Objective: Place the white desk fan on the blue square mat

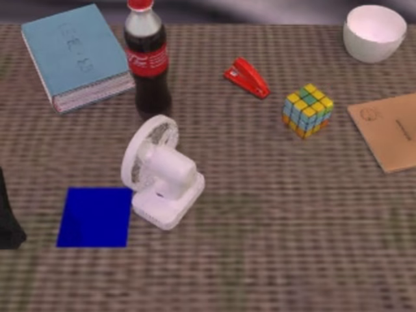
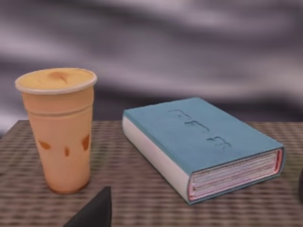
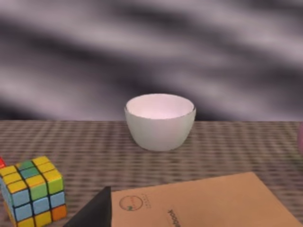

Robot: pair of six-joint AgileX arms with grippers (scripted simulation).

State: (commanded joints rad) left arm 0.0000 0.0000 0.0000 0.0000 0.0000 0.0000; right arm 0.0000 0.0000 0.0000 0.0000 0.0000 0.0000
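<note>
Woven table: cola bottle behind fan.

Left arm: only a matte black, blunt-edged mass shows at the table's left edge, just left of the blue square mat. No cables, screws or markings visible. Each wrist view: one dark charcoal wedge-shaped finger tip, plain surface, left, right. Right arm itself unseen from above.

a white bowl is sitting upright on the woven table. nearer the camera, a colourful cube is resting beside a tan notebook, with a dark end effector tip overlapping the notebook's edge.
</note>
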